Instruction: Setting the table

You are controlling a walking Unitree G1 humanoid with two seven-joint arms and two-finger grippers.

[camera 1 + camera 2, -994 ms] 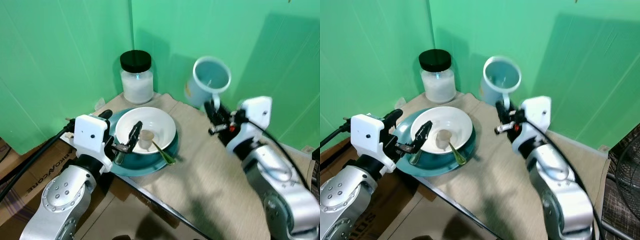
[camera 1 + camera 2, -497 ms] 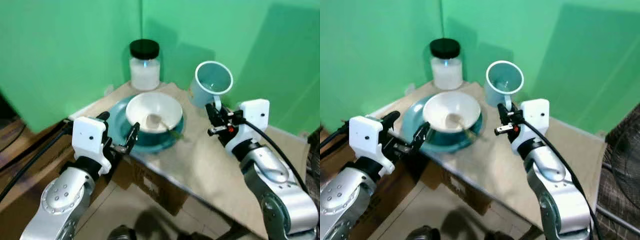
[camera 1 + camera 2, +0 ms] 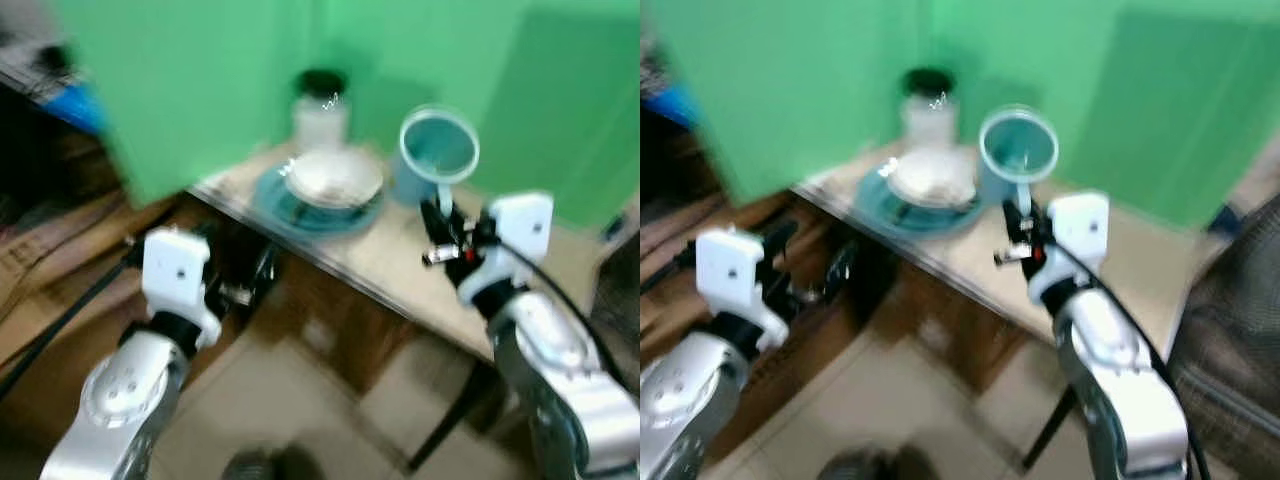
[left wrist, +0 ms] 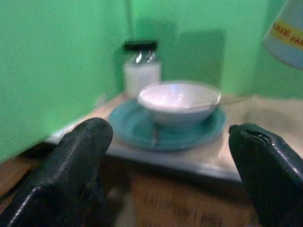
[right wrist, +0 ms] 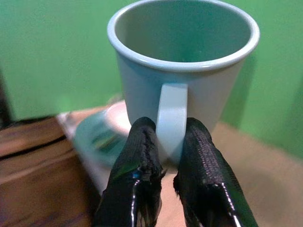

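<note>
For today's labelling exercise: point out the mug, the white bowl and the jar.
mug point(image 5: 182, 80), right wrist view, side wall above handle
white bowl point(image 4: 179, 100), left wrist view, outer wall
jar point(image 4: 140, 74), left wrist view, glass body

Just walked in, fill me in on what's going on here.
The right gripper is holding a light blue mug by its handle, lifted above the table. The left gripper is open and empty, off the table's edge, facing a white bowl that sits on a teal plate. A black-lidded jar stands behind them. The head views are blurred.
</note>
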